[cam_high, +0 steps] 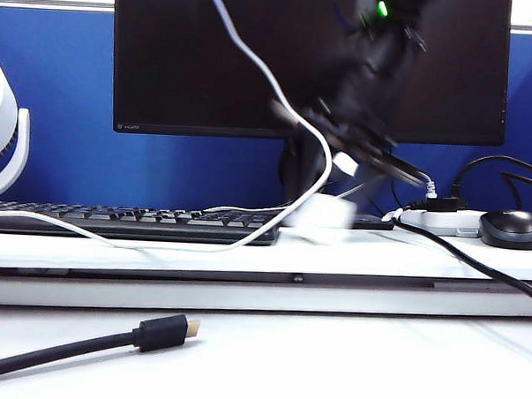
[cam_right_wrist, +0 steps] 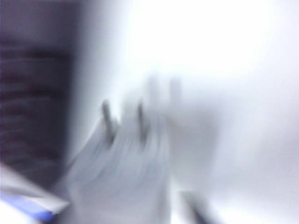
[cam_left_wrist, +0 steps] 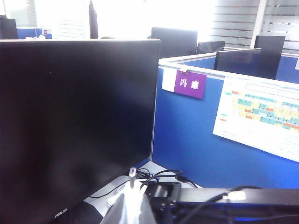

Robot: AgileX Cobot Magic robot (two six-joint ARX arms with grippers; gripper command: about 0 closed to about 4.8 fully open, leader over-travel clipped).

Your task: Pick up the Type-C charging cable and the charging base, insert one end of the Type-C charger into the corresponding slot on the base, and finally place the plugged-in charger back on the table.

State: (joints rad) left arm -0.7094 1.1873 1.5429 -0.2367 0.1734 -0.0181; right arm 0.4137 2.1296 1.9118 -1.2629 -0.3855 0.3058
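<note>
Exterior view: right claw [cam_high: 342, 181] blurred, grip unreadable, above boxy white charging base [cam_high: 318, 212]; left claw out of view.

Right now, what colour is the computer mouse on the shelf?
Black; the mouse shows best in the exterior view.

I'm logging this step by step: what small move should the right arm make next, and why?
Probably lift the right claw straight up and clear. The charging base, blurred, sits on the table's shelf with the Type-C charging cable lying unplugged in front, so plugging in looks still to be done.
</note>
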